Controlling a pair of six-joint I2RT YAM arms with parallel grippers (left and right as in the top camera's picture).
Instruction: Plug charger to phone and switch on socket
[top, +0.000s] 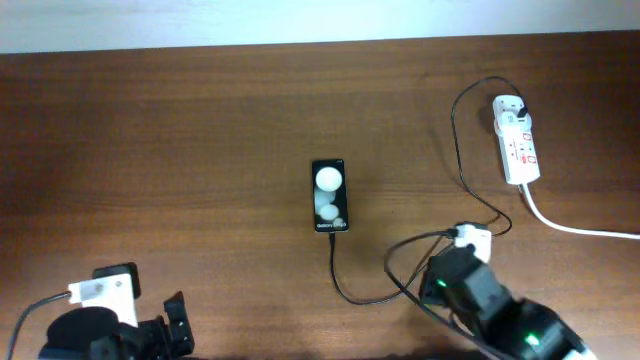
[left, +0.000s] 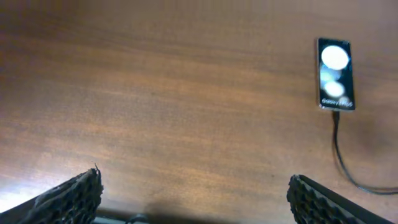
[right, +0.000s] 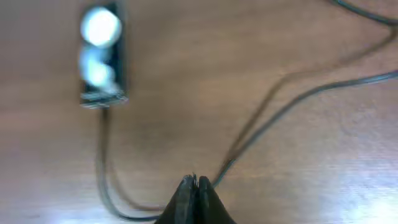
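The black phone (top: 330, 196) lies face up mid-table, also in the left wrist view (left: 335, 74) and blurred in the right wrist view (right: 101, 56). The thin black charger cable (top: 340, 275) meets the phone's near end and loops right and back to a plug at the top of the white socket strip (top: 519, 145). My right gripper (right: 194, 186) is shut and empty, its tip well above the cable (right: 273, 115); in the overhead view it is right of the loop (top: 450, 258). My left gripper (left: 196, 202) is open and empty at the front left (top: 150, 325).
The socket's thick white cord (top: 580, 228) runs off to the right edge. The right arm's own cable loops over the charger cable just in front of the arm. The table's front edge is right below the left fingers.
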